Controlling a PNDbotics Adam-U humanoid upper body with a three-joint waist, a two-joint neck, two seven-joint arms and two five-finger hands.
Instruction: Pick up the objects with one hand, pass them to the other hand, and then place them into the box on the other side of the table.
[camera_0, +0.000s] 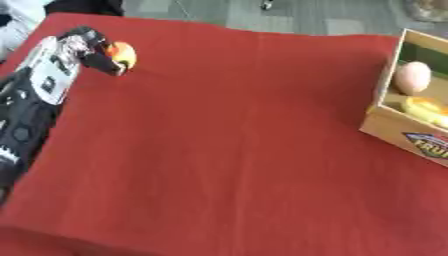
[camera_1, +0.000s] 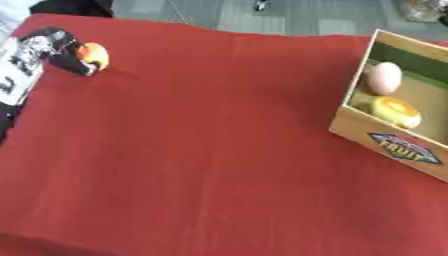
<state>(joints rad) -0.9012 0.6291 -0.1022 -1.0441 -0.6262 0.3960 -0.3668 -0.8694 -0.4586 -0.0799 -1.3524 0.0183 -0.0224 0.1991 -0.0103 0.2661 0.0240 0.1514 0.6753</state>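
Left eye view shows a big table (camera_0: 227, 150) with a red cloth over it. The robot's left arm (camera_0: 31, 100) comes in along the left side, black and silver. On the right side of the table stands a cardboard box (camera_1: 389, 142) with its top open and a bright label on its front wall. Inside the box lie a pale pink egg-shaped thing (camera_1: 383, 78) and, just in front of it, a yellow thing (camera_1: 395, 112).

At the far left of the table, the left hand (camera_0: 92, 50) has its fingers curled round a small orange ball-like thing (camera_0: 122, 54). The orange thing sits at the tip of the hand, on the side facing the box, low by the cloth. It is well apart from the box. The right hand does not show.
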